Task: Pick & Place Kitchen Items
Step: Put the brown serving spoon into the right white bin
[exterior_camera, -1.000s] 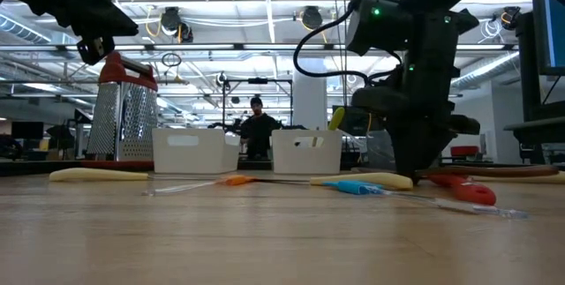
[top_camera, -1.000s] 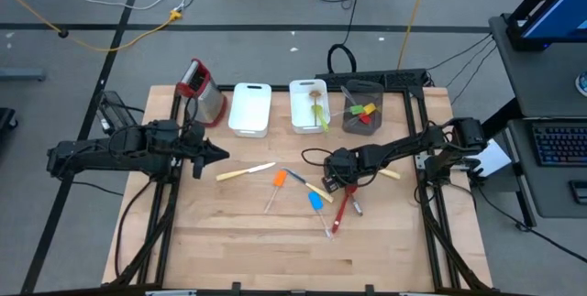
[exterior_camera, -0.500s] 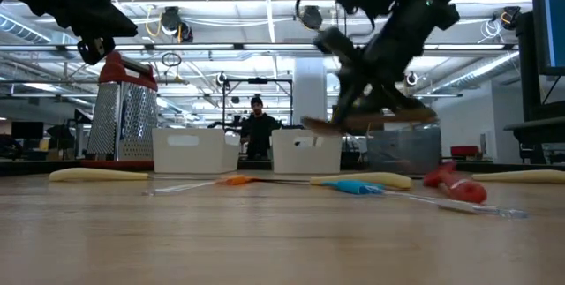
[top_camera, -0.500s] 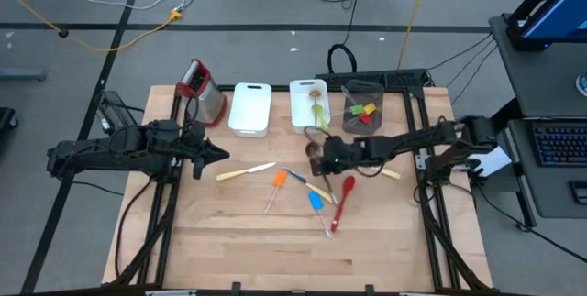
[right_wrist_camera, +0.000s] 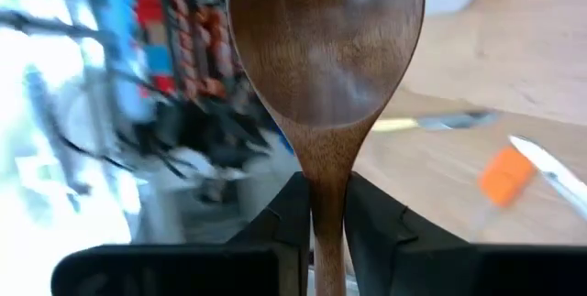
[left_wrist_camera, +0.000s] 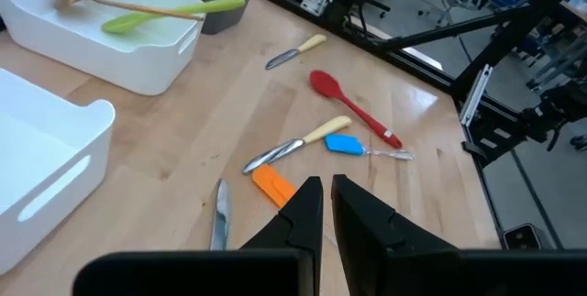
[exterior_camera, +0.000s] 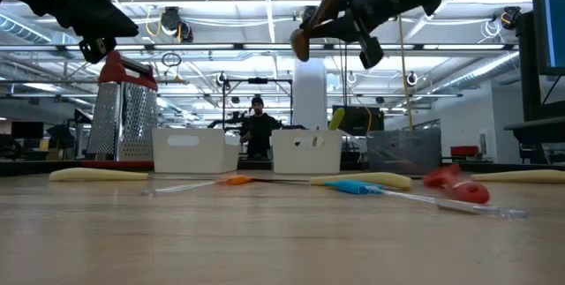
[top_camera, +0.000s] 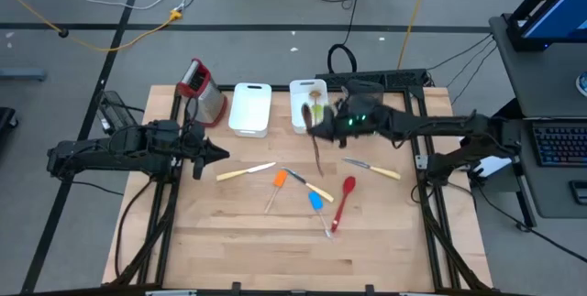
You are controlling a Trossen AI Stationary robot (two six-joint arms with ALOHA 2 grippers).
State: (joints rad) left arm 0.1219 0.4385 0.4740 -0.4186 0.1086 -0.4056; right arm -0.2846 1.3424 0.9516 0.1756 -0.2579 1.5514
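The right gripper [top_camera: 332, 124] is raised above the rear of the surface [top_camera: 229, 232], beside the right-hand white bin [top_camera: 295, 104], its jaws pinching the handle of a dark wooden spoon [top_camera: 315, 140]. The high view shows the spoon clear of the surface, one end over that bin's edge and the other above the boards. The low view confirms the height: the spoon [exterior_camera: 311, 22] and gripper [exterior_camera: 349, 16] sit well above the bins. Only the right wrist view shows the spoon's [right_wrist_camera: 323, 49] finish: a broad, smooth, dark brown oval bowl narrowing to a slim handle that passes between the two dark fingers [right_wrist_camera: 280, 218].

The left gripper [top_camera: 218, 154] hovers at the left of the surface, near the box grater [top_camera: 202, 90], jaws pressed together with nothing between them; the left wrist view shows the fingertips [left_wrist_camera: 303, 200] almost touching.

The left wrist view shows the contents of the right-hand bin [left_wrist_camera: 138, 71]: a light wooden spoon [left_wrist_camera: 101, 5] and a green spatula [left_wrist_camera: 170, 14]. The other white bin [top_camera: 249, 108] stands between it and the grater.

On the surface lie a red spoon [top_camera: 342, 200], a blue spatula [top_camera: 316, 202], an orange spatula [top_camera: 278, 180] and three cream-handled knives [top_camera: 243, 172], [top_camera: 316, 189], [top_camera: 376, 169]. The grey container [top_camera: 365, 113] at the rear holds small coloured utensils.
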